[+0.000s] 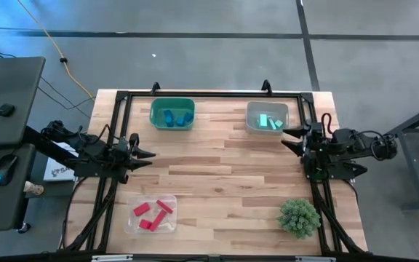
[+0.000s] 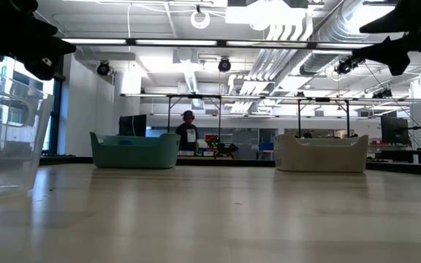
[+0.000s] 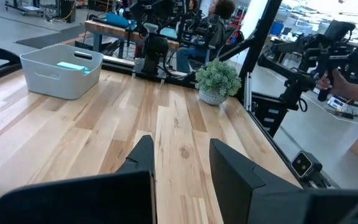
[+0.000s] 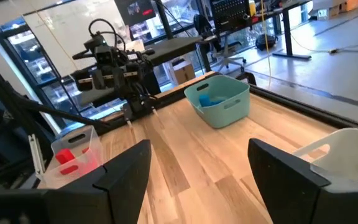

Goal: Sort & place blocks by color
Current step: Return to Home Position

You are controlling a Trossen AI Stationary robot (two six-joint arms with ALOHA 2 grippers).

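My left gripper hangs over the left edge of the light wooden tabletop, and its fingers stand apart with nothing between them. My right gripper hangs over the right edge, just in front of the pale grey plastic bin, and its fingers are likewise spread wide and empty. Every block I can see lies inside a bin. The small solid red blocks, mostly short flat bars, lie in the clear plastic bin near the front left corner. Their long axes run at differing diagonals, none square to the bin's walls. The blue blocks sit close together in the teal-green plastic bin at the back left; from above I can see that the leftmost one runs roughly from back to front. The light teal blocks rest in the grey bin at the back right. One is a bar whose long axis runs roughly from the far wall toward the near wall, and another lies beside it. A spiky green ball-shaped plant stands on the tabletop at the front right, well apart from all three bins.
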